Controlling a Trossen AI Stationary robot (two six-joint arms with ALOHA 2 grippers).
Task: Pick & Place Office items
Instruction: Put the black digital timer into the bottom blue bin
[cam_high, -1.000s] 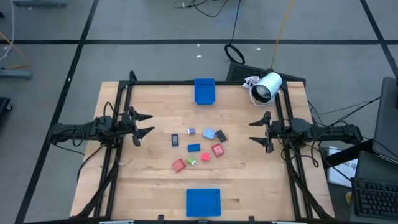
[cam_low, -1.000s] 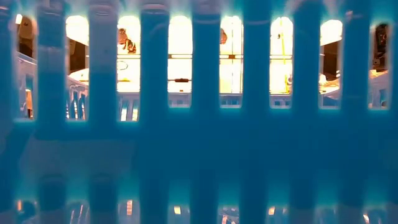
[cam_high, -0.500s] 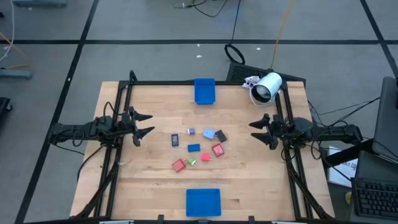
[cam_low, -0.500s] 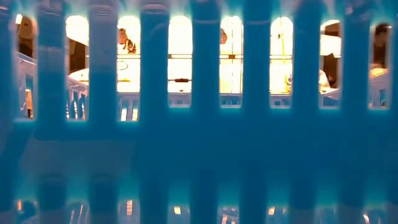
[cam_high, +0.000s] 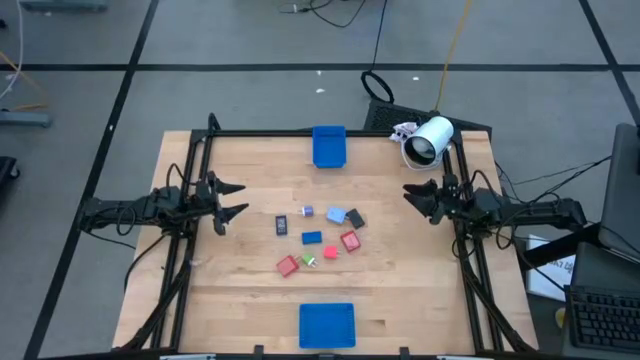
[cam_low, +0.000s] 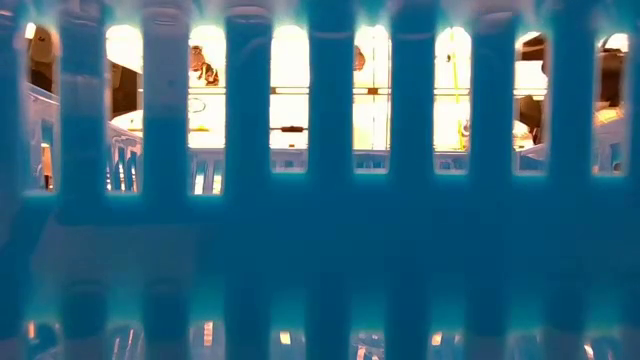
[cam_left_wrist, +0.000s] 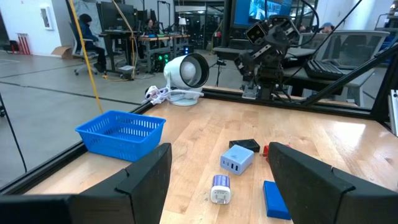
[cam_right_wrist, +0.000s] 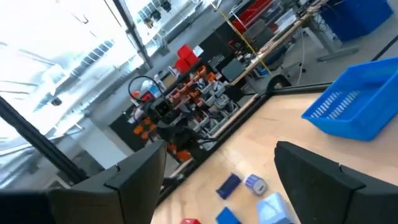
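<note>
Since a second ago my right tool (cam_high: 417, 197) has swung and crept toward the far edge, jaws wide and empty; my left tool (cam_high: 231, 199) waits at the bench's (cam_high: 400, 290) left side, also wide and empty. All the items (cam_high: 318, 239) lie loose mid-bench, well apart from both baskets (cam_high: 328, 146). I judge them light, rigid and easily skidded, so I'd pinch each across its short flat sides, squarely from above.
</note>
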